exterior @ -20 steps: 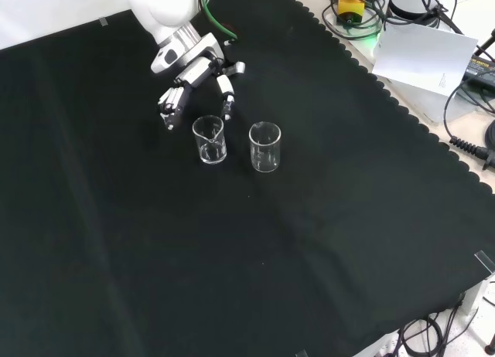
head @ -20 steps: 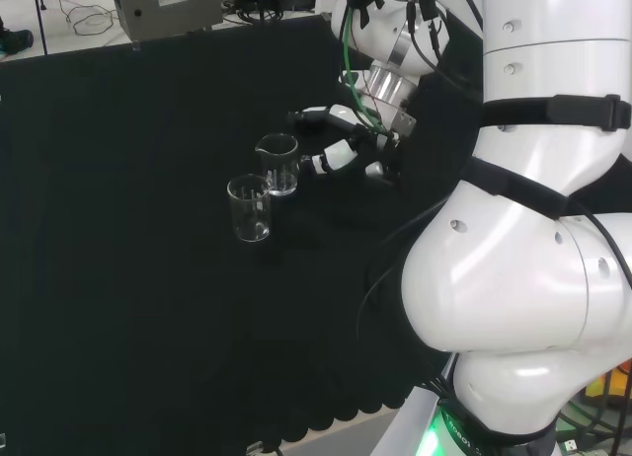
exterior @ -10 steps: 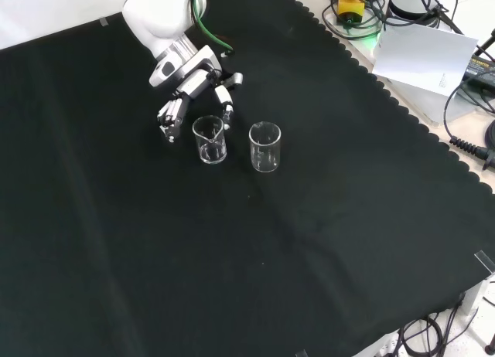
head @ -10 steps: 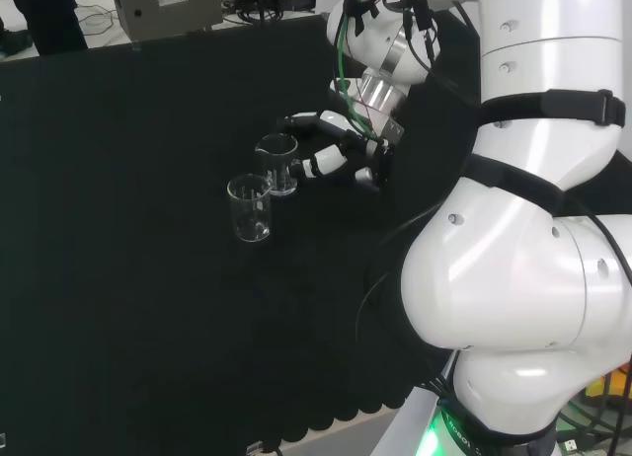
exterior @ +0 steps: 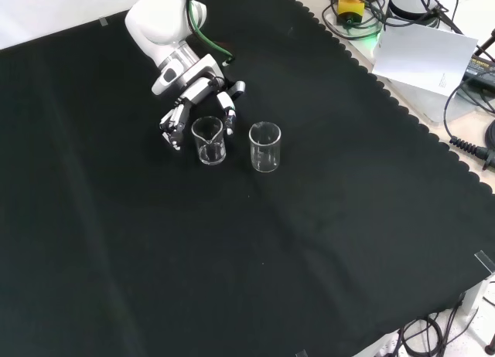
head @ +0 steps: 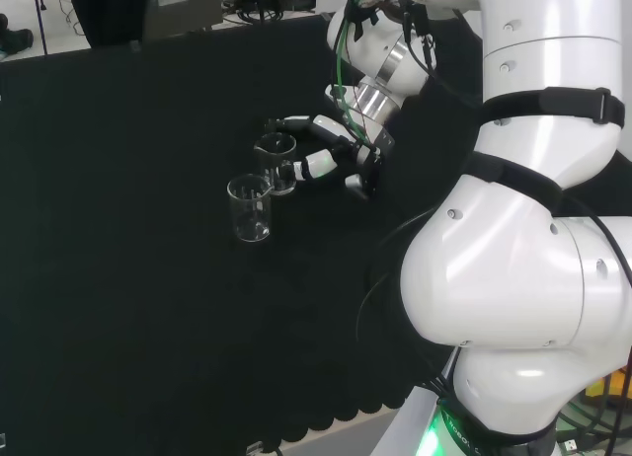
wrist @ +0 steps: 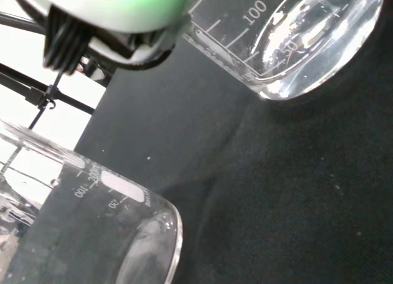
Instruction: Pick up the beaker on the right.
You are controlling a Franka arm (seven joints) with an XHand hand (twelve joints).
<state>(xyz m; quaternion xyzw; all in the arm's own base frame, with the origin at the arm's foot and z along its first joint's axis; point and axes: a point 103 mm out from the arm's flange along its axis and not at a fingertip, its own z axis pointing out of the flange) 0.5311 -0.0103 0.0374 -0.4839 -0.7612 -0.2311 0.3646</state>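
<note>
On the cloth (exterior: 325,241), two clear beakers, both apparently empty. Near beaker (exterior: 209,139) sits between the open hand's (exterior: 189,102) spread fingers, contact unclear; far beaker (exterior: 264,146) just beyond. Wrist view shows graduation marks.

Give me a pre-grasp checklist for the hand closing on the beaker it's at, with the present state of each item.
1. Hand at a beaker: ok. In the front view its fingers straddle the near beaker.
2. Fingers open: ok. They are spread on both sides of the glass, not curled round it.
3. Beaker upright on the cloth: ok.
4. Clearance to the other beaker: ok. A gap shows between the two in the front view.
5. Fingers touching the glass: cannot tell.
6. Right target: cannot tell by the front view, where the hand is at the left beaker; in the head view that beaker stands to the right of the other.
</note>
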